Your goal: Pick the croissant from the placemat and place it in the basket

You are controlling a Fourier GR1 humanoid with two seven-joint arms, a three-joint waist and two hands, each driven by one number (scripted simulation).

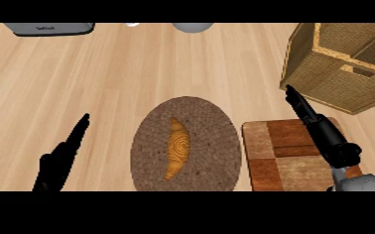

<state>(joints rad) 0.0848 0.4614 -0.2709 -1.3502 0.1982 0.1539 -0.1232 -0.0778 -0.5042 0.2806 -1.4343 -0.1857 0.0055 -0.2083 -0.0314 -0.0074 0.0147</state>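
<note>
Single head view, steeply down, counter (110, 69) close

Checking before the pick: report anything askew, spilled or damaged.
Nothing stands out. The croissant lies whole on the placemat, the basket stands upright at the counter's right, and both hands are open, touching nothing.

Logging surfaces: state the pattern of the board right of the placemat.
The board shows a patchwork of light and dark brown wooden rectangles, best seen in the head view; the right hand overlaps it.
</note>
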